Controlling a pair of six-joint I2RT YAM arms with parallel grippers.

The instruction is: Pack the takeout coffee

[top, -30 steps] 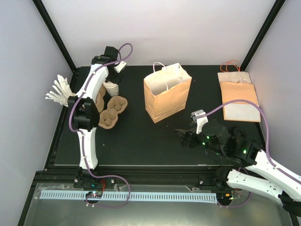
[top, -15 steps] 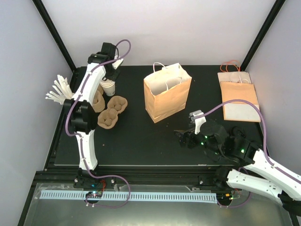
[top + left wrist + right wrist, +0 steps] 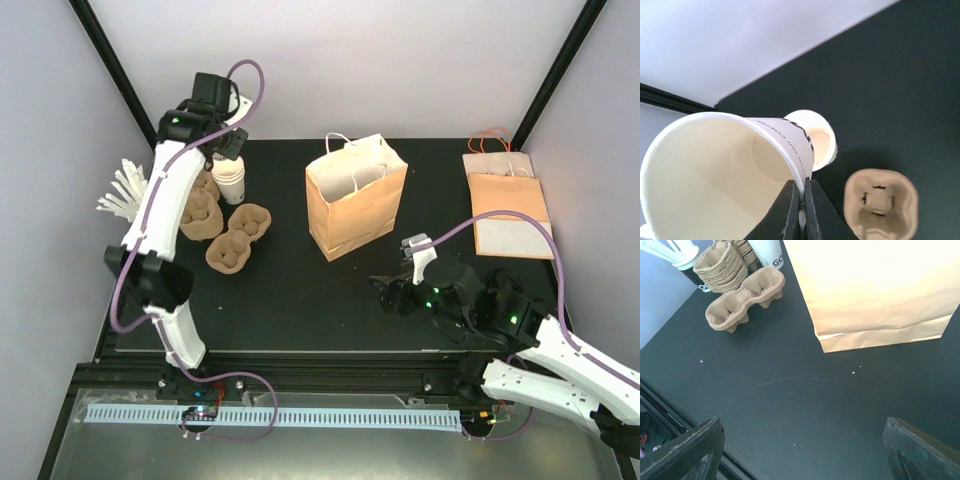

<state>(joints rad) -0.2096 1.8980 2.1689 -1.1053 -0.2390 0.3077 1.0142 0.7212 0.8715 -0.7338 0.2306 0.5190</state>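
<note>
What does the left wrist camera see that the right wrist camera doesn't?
Only the left wrist: the left gripper pinching the rim of an empty white cup. Only the right wrist: the brown paper bag, the stirrers and the open right gripper. Both: the black table, the cup stack and cardboard carriers.

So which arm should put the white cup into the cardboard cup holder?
Left. The left gripper is pinching the rim of the white cup, up by the stack of cups, and the cardboard cup holder lies just beside it. The right gripper is open, empty, and far off past the paper bag.
</note>
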